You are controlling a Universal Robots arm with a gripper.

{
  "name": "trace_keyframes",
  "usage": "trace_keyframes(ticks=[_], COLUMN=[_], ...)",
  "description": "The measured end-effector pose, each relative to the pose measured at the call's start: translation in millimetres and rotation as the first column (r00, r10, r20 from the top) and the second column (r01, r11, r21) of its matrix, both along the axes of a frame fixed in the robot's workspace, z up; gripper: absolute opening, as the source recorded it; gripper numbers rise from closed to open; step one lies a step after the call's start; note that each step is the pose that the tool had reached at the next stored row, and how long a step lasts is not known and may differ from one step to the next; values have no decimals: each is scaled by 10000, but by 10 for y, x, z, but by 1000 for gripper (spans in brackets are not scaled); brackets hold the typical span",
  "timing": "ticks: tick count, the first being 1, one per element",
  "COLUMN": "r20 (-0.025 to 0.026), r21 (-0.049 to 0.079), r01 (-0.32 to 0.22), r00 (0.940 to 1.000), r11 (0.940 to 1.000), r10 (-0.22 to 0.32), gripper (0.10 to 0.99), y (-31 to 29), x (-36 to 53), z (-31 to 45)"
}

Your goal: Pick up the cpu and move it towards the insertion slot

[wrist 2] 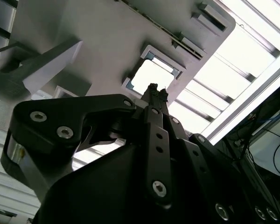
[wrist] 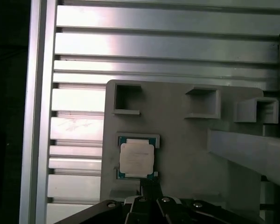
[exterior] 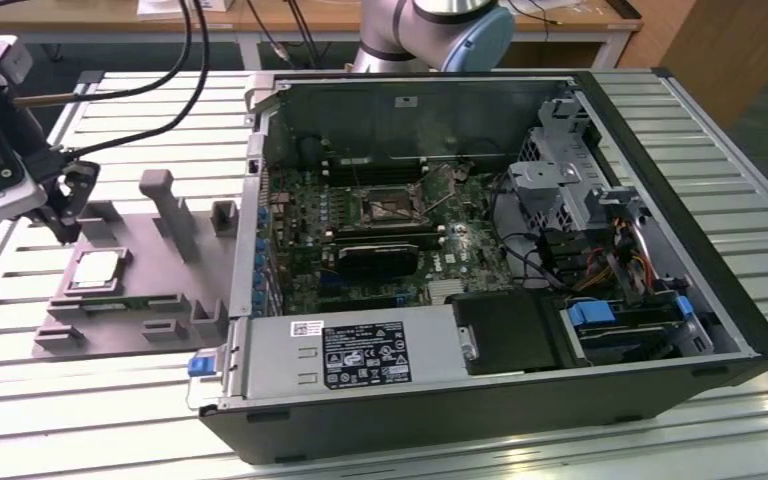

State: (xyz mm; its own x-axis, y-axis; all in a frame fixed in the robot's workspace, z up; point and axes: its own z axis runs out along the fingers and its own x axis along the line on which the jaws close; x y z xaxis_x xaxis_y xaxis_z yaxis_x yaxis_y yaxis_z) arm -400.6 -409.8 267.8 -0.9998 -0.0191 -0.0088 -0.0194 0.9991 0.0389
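Exterior view shows one cpu (exterior: 97, 270), one insertion slot (exterior: 391, 207), and fingers (exterior: 67, 224) clenched empty near the cpu.

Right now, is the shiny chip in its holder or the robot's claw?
In the holder. The cpu lies flat in a pocket of the grey fixture; the gripper hangs just beside it.

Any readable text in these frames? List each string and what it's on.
No text can be quoted; nothing is legible.
On the power supply, the large white label: print too small to read.
Above it, the small white sticker: too small to read.
On the cpu lid in the first wrist view: markings too faint to read.
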Motion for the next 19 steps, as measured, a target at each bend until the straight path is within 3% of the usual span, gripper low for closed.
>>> trace_keyframes(ticks=[19], r20=[2], r21=[0], r01=[0], r00=[10000], r11=[10000], r10=[0], gripper=[102], y=[0], x=[-57], z=[-364])
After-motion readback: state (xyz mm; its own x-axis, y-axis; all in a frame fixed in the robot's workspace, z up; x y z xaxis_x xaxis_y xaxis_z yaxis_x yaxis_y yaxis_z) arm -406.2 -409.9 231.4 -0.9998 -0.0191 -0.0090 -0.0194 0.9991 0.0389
